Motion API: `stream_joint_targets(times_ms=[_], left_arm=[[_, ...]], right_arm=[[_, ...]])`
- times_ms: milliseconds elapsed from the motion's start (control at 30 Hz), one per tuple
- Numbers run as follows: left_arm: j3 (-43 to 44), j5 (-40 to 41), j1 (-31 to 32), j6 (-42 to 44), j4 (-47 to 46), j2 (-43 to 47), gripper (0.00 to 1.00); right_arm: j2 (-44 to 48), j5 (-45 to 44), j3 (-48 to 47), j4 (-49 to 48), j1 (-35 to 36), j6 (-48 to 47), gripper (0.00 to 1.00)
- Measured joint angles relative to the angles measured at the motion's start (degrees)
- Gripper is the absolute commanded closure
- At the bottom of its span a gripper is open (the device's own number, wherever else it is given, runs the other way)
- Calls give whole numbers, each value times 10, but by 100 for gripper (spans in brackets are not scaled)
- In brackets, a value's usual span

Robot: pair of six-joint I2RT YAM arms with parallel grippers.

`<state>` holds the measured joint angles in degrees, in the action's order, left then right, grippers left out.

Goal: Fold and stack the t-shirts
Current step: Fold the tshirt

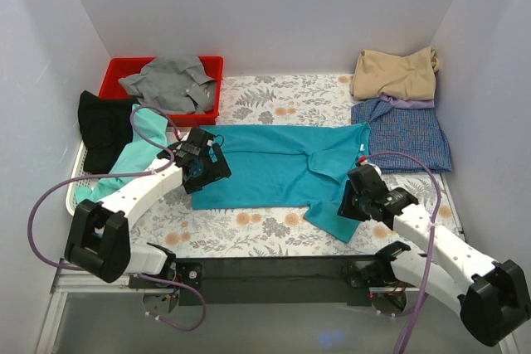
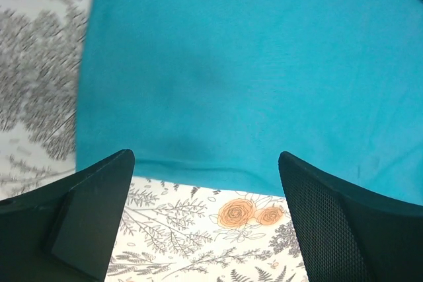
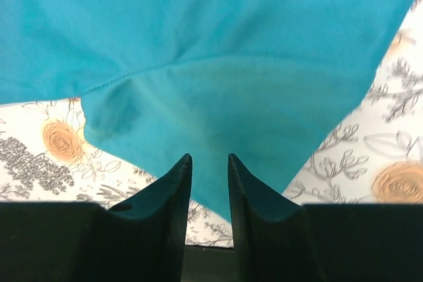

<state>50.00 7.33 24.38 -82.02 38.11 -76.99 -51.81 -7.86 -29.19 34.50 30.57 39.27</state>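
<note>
Step in hand judged as the fold of the teal t-shirt [image 1: 274, 163], which lies mid-table [image 1: 249, 236] with its far side already folded in; left gripper [image 2: 205, 163] is held wide open over the shirt's near-left hem corner, nothing gripped; right gripper [image 3: 209, 163] is narrowed to a slit on the near sleeve [image 3: 218, 183] tip; next, the left jaws need closing on the hem so both edges can be lifted together.
</note>
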Motion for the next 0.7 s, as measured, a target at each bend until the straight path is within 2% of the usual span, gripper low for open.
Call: stream_joint_targets(times_ms=[133, 300, 600, 667, 700], left_arm=[[-21, 28, 3, -52, 37, 19, 10], [-74, 31, 3, -97, 59, 30, 10], [-91, 66, 3, -144, 95, 38, 7], [-91, 79, 3, -148, 94, 38, 8], [-91, 86, 3, -149, 93, 38, 12]], right_arm=[[45, -11, 21, 39, 34, 78, 65], [53, -21, 36, 80, 74, 137, 64], [29, -90, -20, 188, 161, 234, 57], [25, -103, -28, 198, 169, 250, 57], [23, -107, -28, 203, 170, 257, 57]])
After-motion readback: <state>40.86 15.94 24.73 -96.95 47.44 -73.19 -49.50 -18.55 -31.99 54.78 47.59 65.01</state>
